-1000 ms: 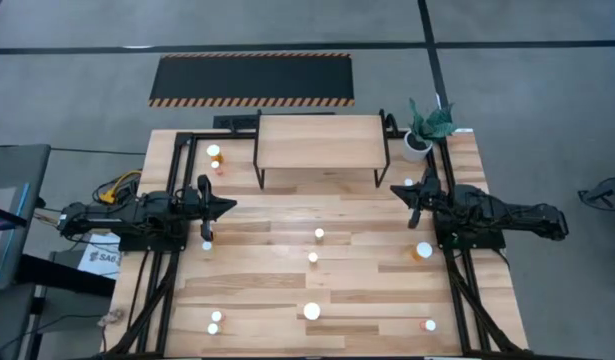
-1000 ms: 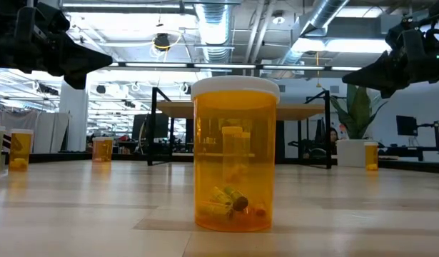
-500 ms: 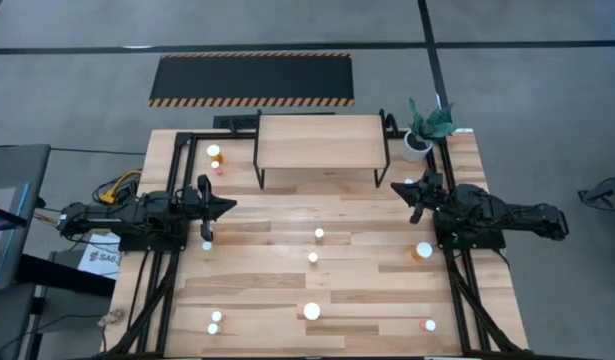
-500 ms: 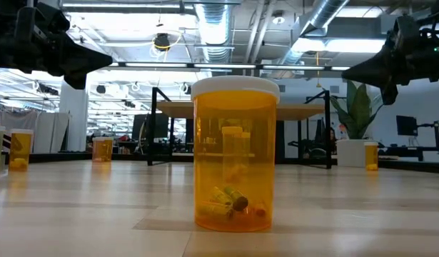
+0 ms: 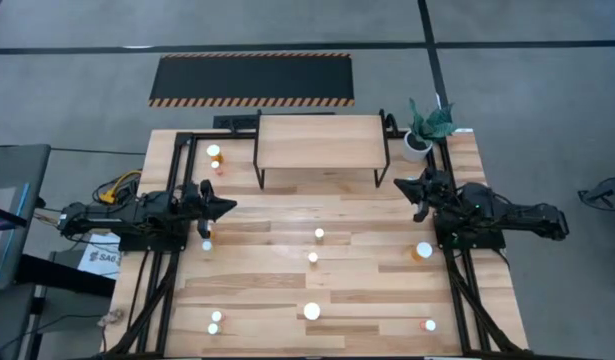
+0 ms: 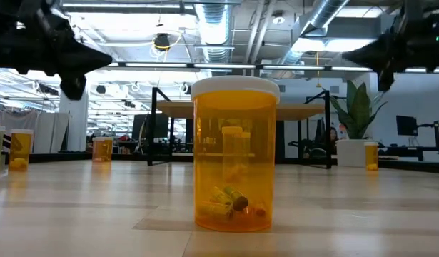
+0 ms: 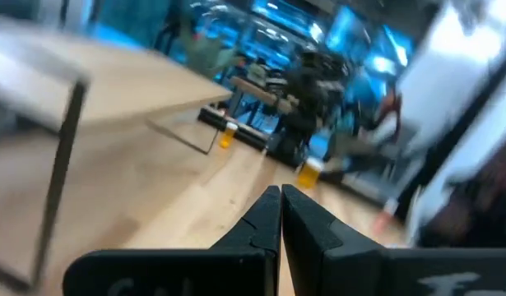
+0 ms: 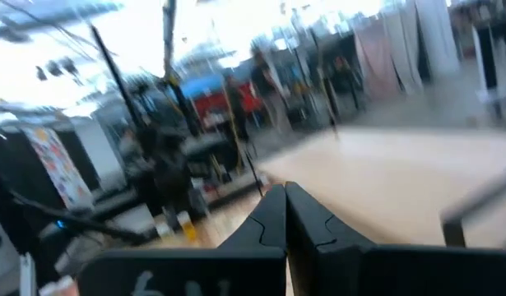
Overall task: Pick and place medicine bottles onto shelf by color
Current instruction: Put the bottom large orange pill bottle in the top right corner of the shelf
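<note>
Both my grippers are shut and empty, and both hang above the table. My left gripper [image 5: 230,205] [image 7: 280,205] is at the table's left side. My right gripper [image 5: 397,184] [image 8: 284,205] is at the right side, near the shelf's right legs. The light-wood shelf [image 5: 320,142] stands on thin black legs at the far middle, with nothing on its top. Small white-capped bottles stand upright on the tabletop: two at the far left [image 5: 215,156], two near my left gripper [image 5: 207,245], two in the middle [image 5: 316,246], a larger orange one at the right [image 5: 423,250] and a larger orange one near the front [image 5: 312,311] [image 6: 235,153].
A white pot with a green plant [image 5: 419,140] stands at the far right corner beside the shelf. More small bottles stand at the front left [image 5: 214,322] and the front right [image 5: 429,325]. A black mat with striped edges [image 5: 252,79] lies on the floor beyond the table.
My right gripper has gone up. My left gripper has turned about its wrist in place. Both have stayed shut. No bottle has moved.
</note>
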Controlling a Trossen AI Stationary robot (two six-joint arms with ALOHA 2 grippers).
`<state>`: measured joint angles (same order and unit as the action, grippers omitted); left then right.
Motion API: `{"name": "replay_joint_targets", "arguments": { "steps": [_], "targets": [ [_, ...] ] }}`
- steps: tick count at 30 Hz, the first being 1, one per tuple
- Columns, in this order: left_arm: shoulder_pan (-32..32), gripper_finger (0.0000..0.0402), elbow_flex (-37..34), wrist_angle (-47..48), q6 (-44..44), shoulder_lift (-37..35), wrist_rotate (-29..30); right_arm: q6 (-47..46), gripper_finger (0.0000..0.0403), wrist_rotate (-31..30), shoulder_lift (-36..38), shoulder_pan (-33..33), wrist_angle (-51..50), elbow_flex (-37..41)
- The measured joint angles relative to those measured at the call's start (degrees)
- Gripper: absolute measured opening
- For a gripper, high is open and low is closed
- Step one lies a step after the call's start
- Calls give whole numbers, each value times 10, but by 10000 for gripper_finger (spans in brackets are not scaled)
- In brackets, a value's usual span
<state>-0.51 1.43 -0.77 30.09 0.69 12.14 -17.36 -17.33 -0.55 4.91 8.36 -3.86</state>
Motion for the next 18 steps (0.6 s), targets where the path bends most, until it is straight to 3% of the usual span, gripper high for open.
{"name": "replay_joint_targets", "arguments": {
  "steps": [4,11,14,18],
  "targets": [
    [0,0,0,-2,86,2,24,42,12,8,-14,0,62,0],
    [1,0,0,-13,202,2,-8,68,31,35,-90,0,39,-54],
    [1,0,6,-61,194,8,27,88,53,43,-144,0,21,-95],
    [1,0,71,-67,115,66,84,99,83,50,-217,0,-46,-164]
  ]
}}
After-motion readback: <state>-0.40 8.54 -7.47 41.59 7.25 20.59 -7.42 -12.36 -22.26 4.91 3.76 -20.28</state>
